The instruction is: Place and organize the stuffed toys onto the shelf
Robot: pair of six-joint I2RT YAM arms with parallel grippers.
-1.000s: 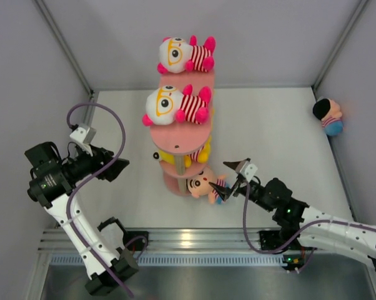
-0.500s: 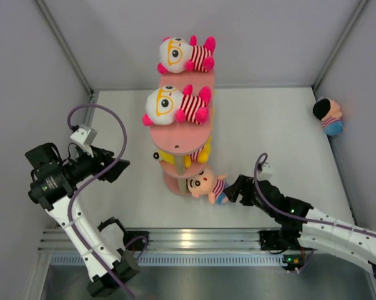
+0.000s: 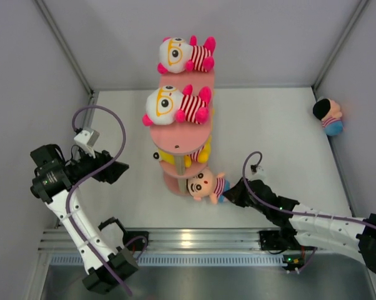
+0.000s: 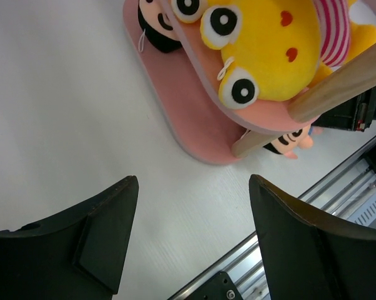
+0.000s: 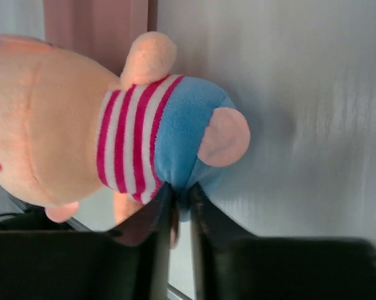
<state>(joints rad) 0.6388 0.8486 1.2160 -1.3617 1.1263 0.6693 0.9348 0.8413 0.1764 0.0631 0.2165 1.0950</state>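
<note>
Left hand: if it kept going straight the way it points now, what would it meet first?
Probably the shelf, near the tier edge under the yellow bear; bare table lies between, and height is hard to judge.

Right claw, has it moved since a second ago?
Yes. The right claw dropped toward the near rail and pinched the black-haired doll by its blue bottom, beside the shelf.
</note>
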